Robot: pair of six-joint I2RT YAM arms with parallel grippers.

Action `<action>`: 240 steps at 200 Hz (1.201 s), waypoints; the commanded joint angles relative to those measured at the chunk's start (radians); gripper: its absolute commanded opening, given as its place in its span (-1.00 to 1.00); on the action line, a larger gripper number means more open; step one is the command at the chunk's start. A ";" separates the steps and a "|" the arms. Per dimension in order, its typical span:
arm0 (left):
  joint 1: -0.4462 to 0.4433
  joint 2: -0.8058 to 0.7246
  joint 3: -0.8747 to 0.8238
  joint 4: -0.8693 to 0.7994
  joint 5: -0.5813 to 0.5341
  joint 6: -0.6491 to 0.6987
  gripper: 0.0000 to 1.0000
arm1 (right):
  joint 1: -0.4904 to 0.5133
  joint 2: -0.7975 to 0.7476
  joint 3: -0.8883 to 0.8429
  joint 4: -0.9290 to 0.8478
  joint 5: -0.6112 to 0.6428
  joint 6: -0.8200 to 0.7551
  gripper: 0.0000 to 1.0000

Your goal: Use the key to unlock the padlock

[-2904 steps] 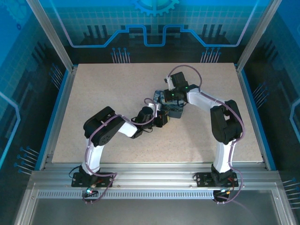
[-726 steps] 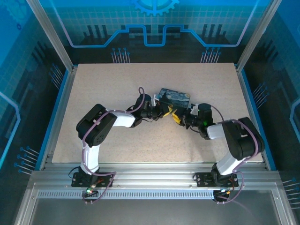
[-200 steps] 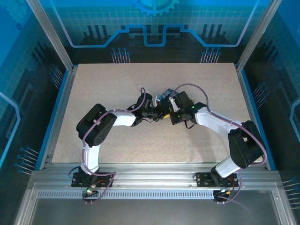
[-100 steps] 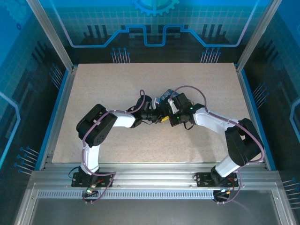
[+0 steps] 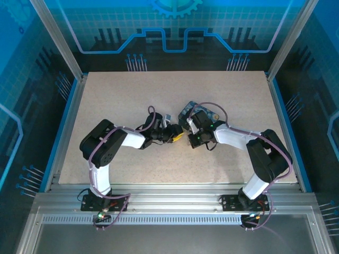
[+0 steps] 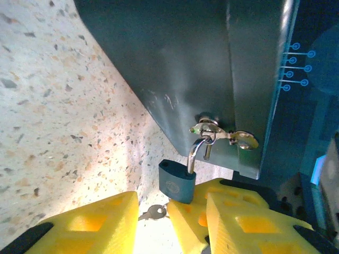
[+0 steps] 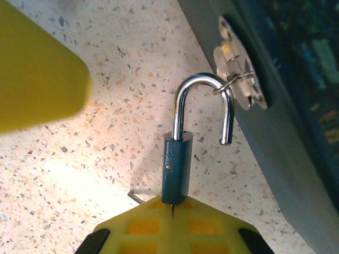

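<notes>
The main step of the task looks done. In the right wrist view the padlock has its shackle sprung open: one leg sits in the blue body and the other leg hangs free beside it. The bend of the shackle is hooked through the hasp on the side of the dark tin, so the padlock is unlocked but not taken off. I judge that little is left, perhaps only lifting the shackle out of the hasp, if that is wanted. The key shows in the left wrist view as a small silver piece low beside the base of the padlock, above the speckled table. The view there is poor, and I cannot tell if it sits in the keyhole or lies loose. The left claw stands partly open, with a clear gap between its yellow fingers, and it holds nothing; the key is in that gap but is not pinched. The right claw is closed, and its yellow pads clamp the lower end of the padlock body.
</notes>
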 commanded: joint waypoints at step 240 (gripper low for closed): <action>0.102 -0.037 0.289 -0.393 -0.126 0.340 -0.01 | 0.124 0.014 0.093 -0.214 0.189 -0.236 -1.00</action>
